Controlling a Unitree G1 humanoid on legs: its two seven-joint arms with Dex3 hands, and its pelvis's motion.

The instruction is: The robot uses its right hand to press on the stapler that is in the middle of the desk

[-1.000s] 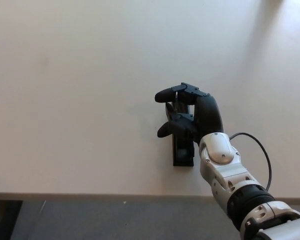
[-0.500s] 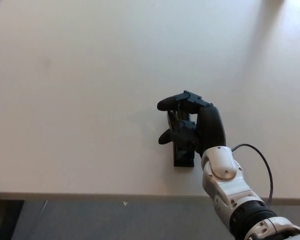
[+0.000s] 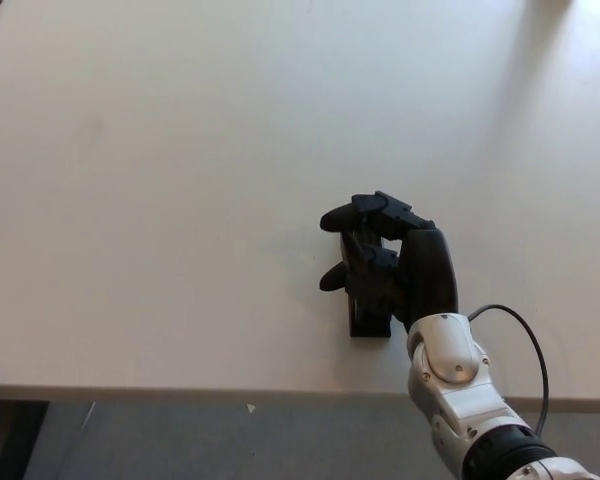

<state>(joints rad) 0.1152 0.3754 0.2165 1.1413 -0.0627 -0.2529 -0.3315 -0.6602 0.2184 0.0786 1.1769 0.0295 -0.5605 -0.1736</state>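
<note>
A black stapler (image 3: 370, 318) lies on the white desk (image 3: 180, 200), lengthwise toward the near edge, right of the middle. My right hand (image 3: 400, 260) rests on top of it and covers all but its near end. The fingers (image 3: 352, 213) curl over the stapler's far end. The thumb (image 3: 336, 276) sticks out to the left, apart from the fingers, so nothing is clamped between them. The white forearm (image 3: 450, 380) comes up from the lower right. My left hand does not show.
A thin black cable (image 3: 525, 330) loops beside the right wrist. The desk's near edge (image 3: 180, 392) runs just below the stapler, with dark floor beyond it.
The right hand has drawn back toward the near edge and settled lower over the stapler. The thin silvery part seen by the fingers a second ago no longer shows.
</note>
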